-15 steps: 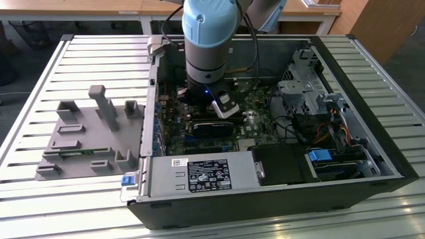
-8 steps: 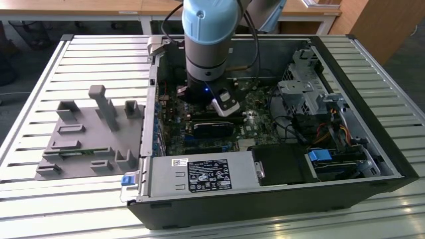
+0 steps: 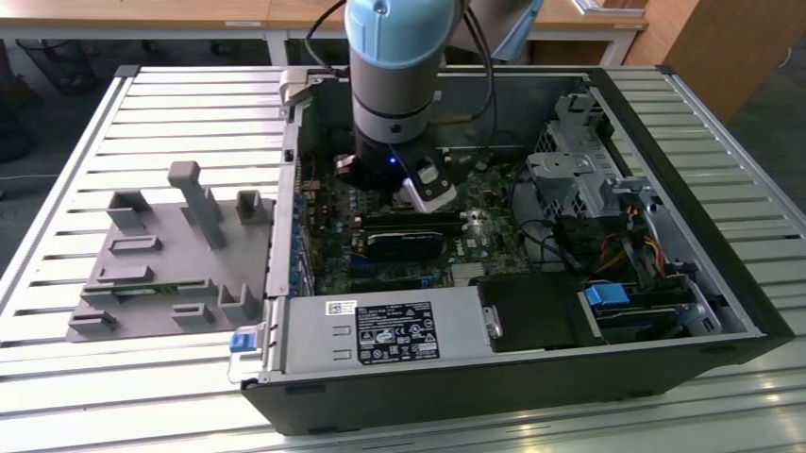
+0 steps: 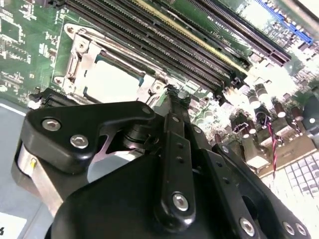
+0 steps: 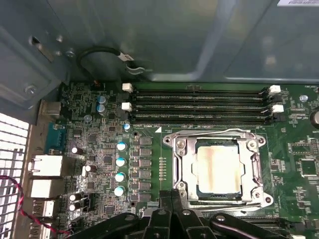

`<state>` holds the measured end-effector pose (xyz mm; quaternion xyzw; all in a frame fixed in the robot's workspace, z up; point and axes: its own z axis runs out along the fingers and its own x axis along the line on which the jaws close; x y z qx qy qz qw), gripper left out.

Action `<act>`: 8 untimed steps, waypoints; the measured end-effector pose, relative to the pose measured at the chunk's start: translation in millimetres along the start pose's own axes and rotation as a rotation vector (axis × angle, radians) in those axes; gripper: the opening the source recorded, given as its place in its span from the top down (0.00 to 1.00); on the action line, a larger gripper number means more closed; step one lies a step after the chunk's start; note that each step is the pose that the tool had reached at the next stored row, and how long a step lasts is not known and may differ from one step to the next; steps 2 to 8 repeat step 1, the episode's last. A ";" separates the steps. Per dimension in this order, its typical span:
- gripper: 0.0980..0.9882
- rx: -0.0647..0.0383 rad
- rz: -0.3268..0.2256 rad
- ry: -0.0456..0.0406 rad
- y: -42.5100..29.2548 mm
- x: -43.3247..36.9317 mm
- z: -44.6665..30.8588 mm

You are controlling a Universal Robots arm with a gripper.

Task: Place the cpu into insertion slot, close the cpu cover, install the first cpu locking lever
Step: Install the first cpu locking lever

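Observation:
In both wrist views the cpu (image 5: 218, 168) (image 4: 107, 79) lies flat in the insertion slot (image 5: 175, 185), its dull silver-tan top facing up. The silvery cpu cover (image 5: 219, 135) (image 4: 82, 52) lies down around it, and the chip shows through its window. My gripper (image 5: 170, 195) (image 4: 175, 94) is shut with nothing between its fingers. Its tips hover just off one edge of the socket. In the exterior view the arm reaches down into the open computer case, the gripper (image 3: 432, 198) low over the motherboard. I cannot make out a locking lever clearly.
Long black memory slots (image 5: 199, 104) run along one side of the socket, and blue-topped capacitors (image 5: 120, 162) stand on the other. The case wall (image 5: 174, 40) rises behind. A grey fixture (image 3: 164, 255) lies on the slatted table; the power supply (image 3: 377, 330) and drive cage (image 3: 579, 179) crowd the case.

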<state>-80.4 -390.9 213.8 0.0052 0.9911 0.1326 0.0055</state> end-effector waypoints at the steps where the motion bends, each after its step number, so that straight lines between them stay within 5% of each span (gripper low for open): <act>1: 0.99 0.000 0.000 0.0001 0.3 0.0 -1.1; 8: 0.99 0.000 0.000 0.0001 0.3 0.0 -1.1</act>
